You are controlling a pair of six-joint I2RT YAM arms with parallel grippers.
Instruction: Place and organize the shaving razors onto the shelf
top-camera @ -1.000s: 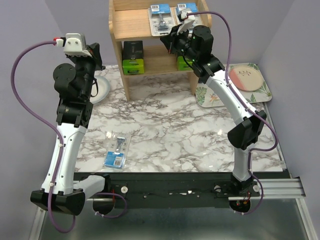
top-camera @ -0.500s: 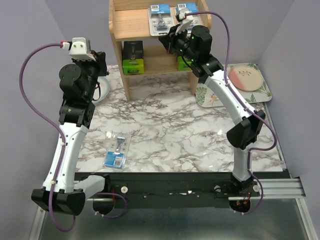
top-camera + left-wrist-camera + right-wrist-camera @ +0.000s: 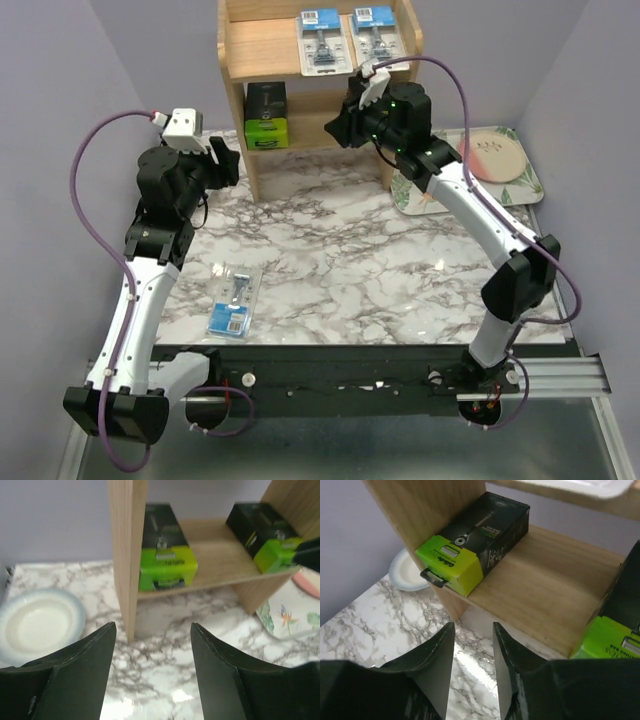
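The wooden shelf (image 3: 265,45) stands at the back of the marble table. Two shaving razors in clear blister packs (image 3: 323,42) (image 3: 378,35) lie on its top tier. A black box with a lime-green end (image 3: 266,115) sits on the lower tier at the left. Another such box (image 3: 265,535) sits at the right of that tier. A third blister pack (image 3: 235,300) lies on the table near the front left. My left gripper (image 3: 225,160) is open and empty, left of the shelf. My right gripper (image 3: 340,125) is open and empty in front of the lower tier.
A white bowl (image 3: 37,625) sits left of the shelf, behind my left arm. A floral tray (image 3: 415,195) holding a pink plate (image 3: 495,155) lies right of the shelf. The shelf's left side panel (image 3: 122,555) stands just ahead of my left gripper.
Both grippers have opened. My right gripper has dropped from the top tier to the front of the lower tier. My left arm has swung right and down toward the shelf.
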